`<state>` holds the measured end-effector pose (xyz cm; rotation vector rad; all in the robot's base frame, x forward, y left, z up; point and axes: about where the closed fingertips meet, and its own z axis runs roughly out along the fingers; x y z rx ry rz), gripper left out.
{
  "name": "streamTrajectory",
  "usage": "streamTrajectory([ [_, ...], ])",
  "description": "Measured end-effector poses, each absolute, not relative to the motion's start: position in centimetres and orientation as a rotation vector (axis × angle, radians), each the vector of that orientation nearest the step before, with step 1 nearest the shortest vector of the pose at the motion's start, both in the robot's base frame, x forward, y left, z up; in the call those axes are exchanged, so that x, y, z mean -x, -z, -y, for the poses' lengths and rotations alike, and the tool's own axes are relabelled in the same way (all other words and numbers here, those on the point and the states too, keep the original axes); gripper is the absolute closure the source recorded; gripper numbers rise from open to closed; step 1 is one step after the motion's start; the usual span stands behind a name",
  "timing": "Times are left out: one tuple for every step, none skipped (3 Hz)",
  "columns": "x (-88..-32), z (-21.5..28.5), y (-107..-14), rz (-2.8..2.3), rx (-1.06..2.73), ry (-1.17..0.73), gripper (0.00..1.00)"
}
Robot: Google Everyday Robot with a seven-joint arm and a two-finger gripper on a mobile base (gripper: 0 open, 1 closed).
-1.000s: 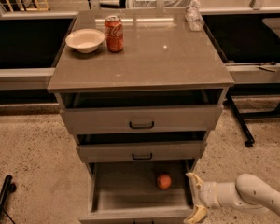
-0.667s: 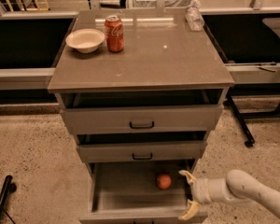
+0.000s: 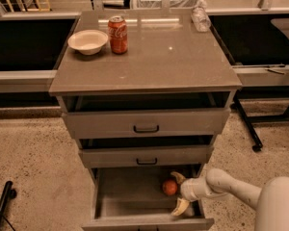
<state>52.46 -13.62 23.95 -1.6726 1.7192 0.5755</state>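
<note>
Claw [image 3: 175, 193]: low in the open bottom drawer [image 3: 125, 194]; fingers spread wide, holding nothing
Fruit [image 3: 169, 187]: on the drawer floor, just beside the fingertips
Worktop [image 3: 168, 66]: bowl [image 3: 88, 41] beside can [image 3: 118, 34]; bottle [image 3: 201, 18] at far right

A small round fruit [image 3: 169, 187], orange-red and whole, rests on the floor of the pulled-out bottom drawer [image 3: 111, 207], toward its right side. The gripper [image 3: 176, 193] reaches into the drawer from the right, its two yellowish fingers [image 3: 178, 177] spread apart with the fruit just beside them, between their tips.
</note>
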Motion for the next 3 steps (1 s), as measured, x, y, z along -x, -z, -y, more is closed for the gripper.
streamTrajectory([
  [-54.5, 13.4, -21.1, -1.739, 1.629, -0.562, 0.00],
  [-56.5, 13.1, -19.1, -1.780, 1.601, -0.520, 0.08],
  [-58.2, 13.5, -17.1, -1.847, 1.545, -0.488, 0.18],
])
